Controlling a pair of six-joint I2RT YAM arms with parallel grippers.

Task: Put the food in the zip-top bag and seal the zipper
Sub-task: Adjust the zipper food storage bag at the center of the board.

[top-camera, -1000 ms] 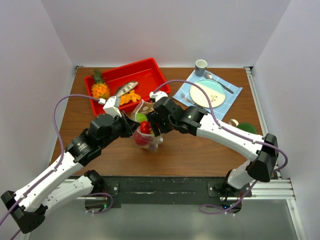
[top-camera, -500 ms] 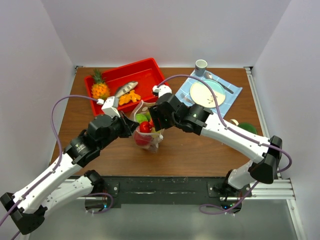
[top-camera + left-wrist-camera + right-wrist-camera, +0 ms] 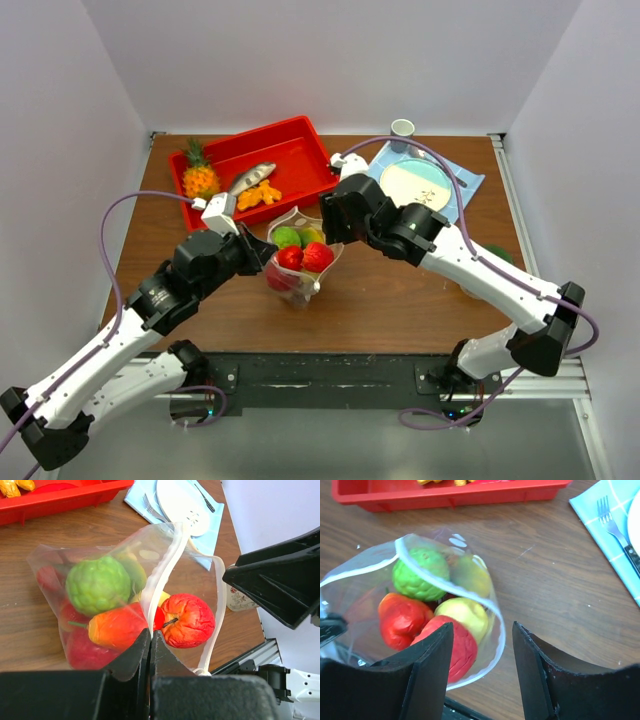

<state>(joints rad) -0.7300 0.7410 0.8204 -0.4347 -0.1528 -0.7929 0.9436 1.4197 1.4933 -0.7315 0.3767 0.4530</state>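
1. Bag: clear dotted pouch. It stands near the centre of your table, mouth gaping upward.
2. Zipper: pale ridged strip round the mouth. It is unsealed, with its two sides well apart.
3. Food: the pieces listed here lie inside the bag. Listed: one bumpy green fruit, one red apple, one yellow fruit, and further red pieces beneath them.
4. Left gripper: clenched on the bag's rim, pinching the plastic. In the top view it sits at 9 o'clock of the bag.
5. Right gripper: fingers spread and grasping nothing. It hangs over the bag's 2 o'clock edge. You cannot tell from these views whether it touches the plastic.
6. Tray: red, at 11 o'clock from the bag, apart from it. It holds a pineapple, a fish and some orange pieces.
7. Plate: at 2 o'clock from the bag, resting on a blue napkin. A fork lies on the napkin beside the plate.
8. Cup: just beyond the plate, at 12 o'clock of it, near the table's far edge.
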